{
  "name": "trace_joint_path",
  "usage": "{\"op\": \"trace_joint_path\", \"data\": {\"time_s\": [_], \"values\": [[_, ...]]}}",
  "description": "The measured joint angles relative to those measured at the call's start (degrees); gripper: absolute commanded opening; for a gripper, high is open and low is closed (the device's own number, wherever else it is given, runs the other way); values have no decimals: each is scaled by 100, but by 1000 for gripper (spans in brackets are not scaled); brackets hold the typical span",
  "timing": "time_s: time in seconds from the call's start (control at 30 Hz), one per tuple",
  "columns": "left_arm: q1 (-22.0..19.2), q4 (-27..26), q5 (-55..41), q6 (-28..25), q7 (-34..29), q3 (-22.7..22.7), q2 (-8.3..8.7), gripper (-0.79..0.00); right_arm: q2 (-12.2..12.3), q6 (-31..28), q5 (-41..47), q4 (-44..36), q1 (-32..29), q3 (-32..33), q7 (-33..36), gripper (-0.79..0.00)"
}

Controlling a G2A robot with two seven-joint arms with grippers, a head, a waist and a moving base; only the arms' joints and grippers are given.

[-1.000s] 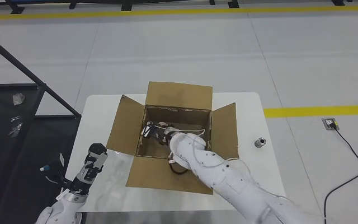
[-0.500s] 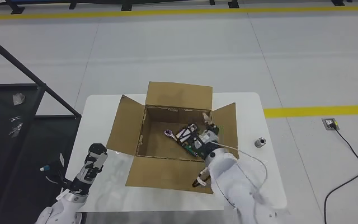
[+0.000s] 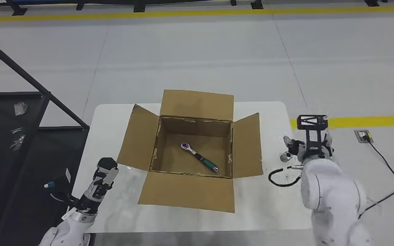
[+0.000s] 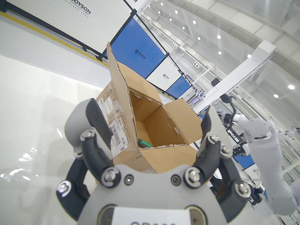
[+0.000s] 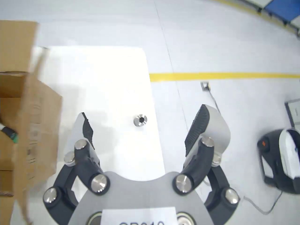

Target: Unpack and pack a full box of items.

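An open brown cardboard box (image 3: 197, 104) sits on the white table (image 3: 109, 126), flaps splayed, a green-handled ratchet wrench (image 3: 199, 156) on its bottom. The right gripper (image 5: 143, 112), spread wide and empty, hovers near a small metal socket (image 5: 140, 120) right of the box. The left gripper (image 4: 150, 105), also spread, is left of it. Grey floor (image 3: 203, 49) with a yellow line (image 3: 345, 122)

Right gripper (image 5: 143, 114), fingers (image 5: 197, 124) spread, above table (image 5: 105, 76); metal socket (image 5: 140, 120) on it; cardboard box (image 5: 39, 118) beside.
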Motion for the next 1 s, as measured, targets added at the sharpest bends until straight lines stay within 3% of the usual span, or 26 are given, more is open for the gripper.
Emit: {"op": "trace_joint_path", "data": {"time_s": [0.23, 0.33, 0.67, 0.7, 0.73, 0.8, 0.9, 0.97, 1.0], "values": [[0, 0, 0, 0, 0, 0, 0, 0, 61, -758, 1229, 3526, 1556, 603, -17, 0], [0, 0, 0, 0, 0, 0, 0, 0, 104, -1015, 1552, 4512, 1960, 774, -219, 0], [0, 0, 0, 0, 0, 0, 0, 0, 185, -1608, 1844, 6156, 2722, 670, -202, -3], [0, 0, 0, 0, 0, 0, 0, 0, 185, -1628, 1858, 6245, 2773, 640, -185, -92], [0, 0, 0, 0, 0, 0, 0, 0, 187, -1651, 1876, 6354, 2841, 602, -164, -234], [0, 0, 0, 0, 0, 0, 0, 0, 192, -1682, 1893, 6515, 2946, 555, -128, -406], [0, 0, 0, 0, 0, 0, 0, 0, 201, -1729, 1934, 6790, 3114, 489, -120, -480], [0, 0, 0, 0, 0, 0, 0, 0, 204, -1751, 1964, 6962, 3211, 436, -148, -582], [0, 0, 0, 0, 0, 0, 0, 0, 204, -1761, 1970, 7030, 3250, 411, -155, -674]]}}
